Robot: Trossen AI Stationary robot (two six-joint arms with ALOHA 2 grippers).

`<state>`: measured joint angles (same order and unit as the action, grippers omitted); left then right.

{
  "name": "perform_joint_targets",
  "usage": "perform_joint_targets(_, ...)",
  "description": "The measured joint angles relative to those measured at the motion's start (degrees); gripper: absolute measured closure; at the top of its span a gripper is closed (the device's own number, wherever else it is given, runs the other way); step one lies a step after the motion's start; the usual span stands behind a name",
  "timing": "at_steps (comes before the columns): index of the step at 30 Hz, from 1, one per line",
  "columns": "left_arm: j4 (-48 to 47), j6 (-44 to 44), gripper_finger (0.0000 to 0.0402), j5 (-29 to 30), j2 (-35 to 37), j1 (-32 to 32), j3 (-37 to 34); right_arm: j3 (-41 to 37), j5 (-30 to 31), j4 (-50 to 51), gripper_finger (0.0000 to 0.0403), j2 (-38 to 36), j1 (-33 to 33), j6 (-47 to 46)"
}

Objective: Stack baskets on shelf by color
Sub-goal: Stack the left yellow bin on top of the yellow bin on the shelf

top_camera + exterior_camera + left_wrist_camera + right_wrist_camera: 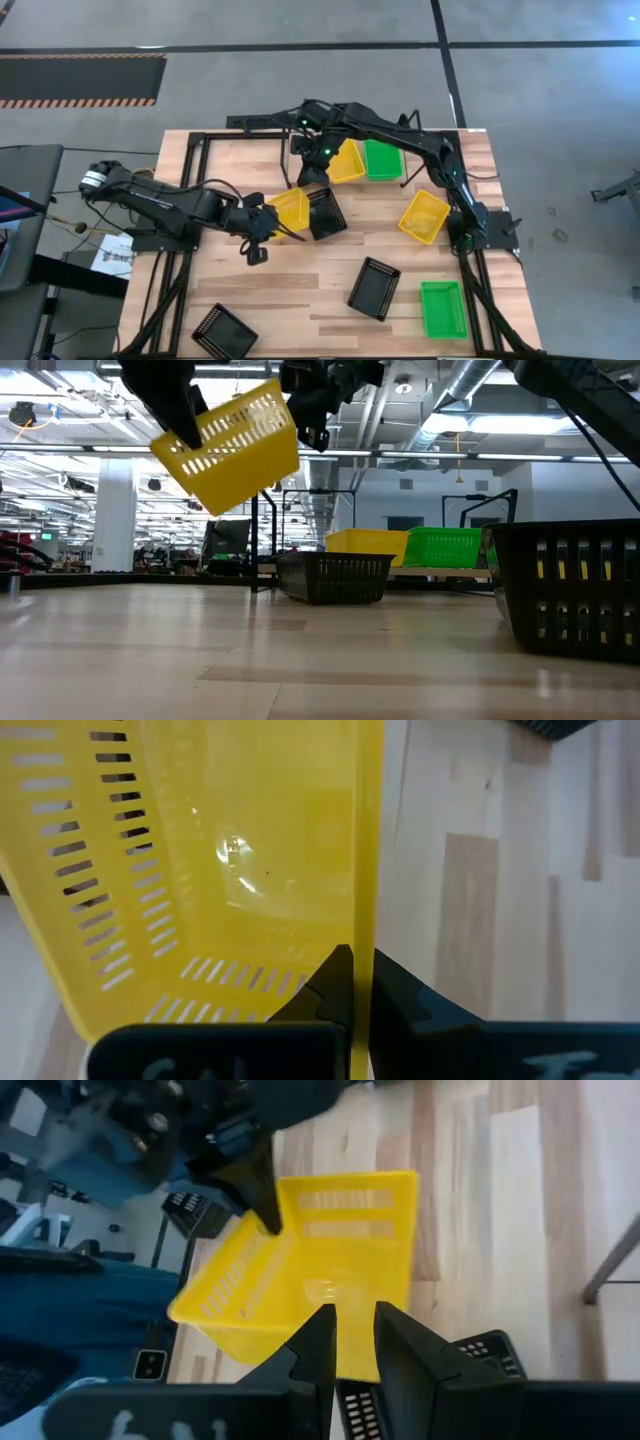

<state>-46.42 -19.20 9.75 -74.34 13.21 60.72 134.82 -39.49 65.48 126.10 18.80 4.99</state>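
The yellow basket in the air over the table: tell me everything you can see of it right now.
The yellow basket is a shallow rectangular tray of glossy plastic with rows of slots in its sides and a plain floor, empty. It hangs tilted, clear of the table, above a black basket. The left gripper is shut on one side wall, a finger on each face. The right gripper hovers just above the opposite rim with a gap between its fingers; contact cannot be made out.
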Motion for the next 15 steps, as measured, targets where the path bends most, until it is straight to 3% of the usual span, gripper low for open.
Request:
perform_joint_targets(5,-2.57,4.77,0.0401,-1.09,-6.46,-0.37,2.55,0.00,-0.29,0.98,0.0310,0.00,-0.78,-0.30)
perform_joint_targets(11,-12.38,11.55,0.0401,-0.02,-16.12,-0.35,13.90,0.07,0.39,6.85,0.0309,0.78,-1.68,1.04)
perform_joint_targets(15,-16.23,14.23,0.0401,1.77,-18.37,-0.35,20.17,0.06,6.04,14.60,0.0309,1.63,-2.16,4.57)
